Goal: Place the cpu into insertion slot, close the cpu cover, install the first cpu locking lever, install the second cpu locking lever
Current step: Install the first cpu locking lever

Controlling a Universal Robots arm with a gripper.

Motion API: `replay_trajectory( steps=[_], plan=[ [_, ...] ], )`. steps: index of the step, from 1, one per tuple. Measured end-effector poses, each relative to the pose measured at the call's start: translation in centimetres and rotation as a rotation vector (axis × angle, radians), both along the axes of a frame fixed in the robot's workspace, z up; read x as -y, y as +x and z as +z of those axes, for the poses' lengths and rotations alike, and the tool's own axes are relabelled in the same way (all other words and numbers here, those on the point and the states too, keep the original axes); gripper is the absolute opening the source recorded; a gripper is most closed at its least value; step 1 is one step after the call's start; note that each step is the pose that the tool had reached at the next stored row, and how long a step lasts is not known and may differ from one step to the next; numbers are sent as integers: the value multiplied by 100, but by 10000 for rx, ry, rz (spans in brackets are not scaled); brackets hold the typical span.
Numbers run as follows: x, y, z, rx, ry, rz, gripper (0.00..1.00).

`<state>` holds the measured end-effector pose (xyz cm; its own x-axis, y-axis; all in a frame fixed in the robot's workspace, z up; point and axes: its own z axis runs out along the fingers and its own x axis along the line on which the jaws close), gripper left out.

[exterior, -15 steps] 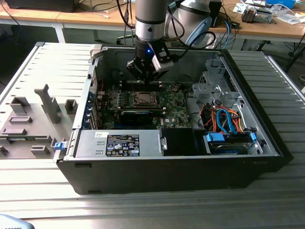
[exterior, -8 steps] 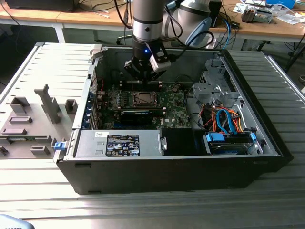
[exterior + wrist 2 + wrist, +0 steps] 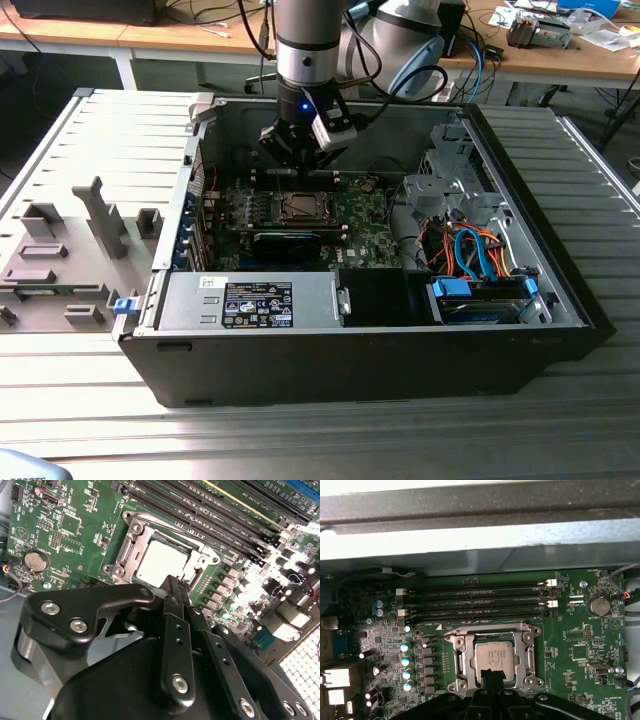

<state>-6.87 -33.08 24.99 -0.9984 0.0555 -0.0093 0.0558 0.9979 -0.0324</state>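
Observation:
The cpu (image 3: 494, 655) lies flat in the insertion slot (image 3: 298, 207) on the green board, its silver-grey top showing. The cpu cover (image 3: 461, 656), a silvery frame, lies down around the chip, whose top shows through its window. In the second wrist view the cpu (image 3: 160, 562) and cover (image 3: 131, 550) sit just past my fingertips. My gripper (image 3: 492, 672) hovers over the near edge of the socket, shut with nothing between its fingers. In the exterior view the gripper (image 3: 300, 158) hangs inside the open case, a little above the socket.
Long black memory slots (image 3: 475, 600) run beside the socket, toward the case wall (image 3: 480, 545). A coin battery (image 3: 598, 605) sits to one side. A black card (image 3: 285, 240), a power supply (image 3: 250, 300) and a drive cage with cables (image 3: 470, 250) surround the board.

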Motion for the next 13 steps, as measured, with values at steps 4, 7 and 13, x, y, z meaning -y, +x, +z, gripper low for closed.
replay_trajectory(
  steps=[4,7,13],
  plan=[
    [0,-12,0,0,1,-1,11],
    [0,-19,0,1,1,0,11],
    [0,-29,0,1,0,0,11]
  ],
)
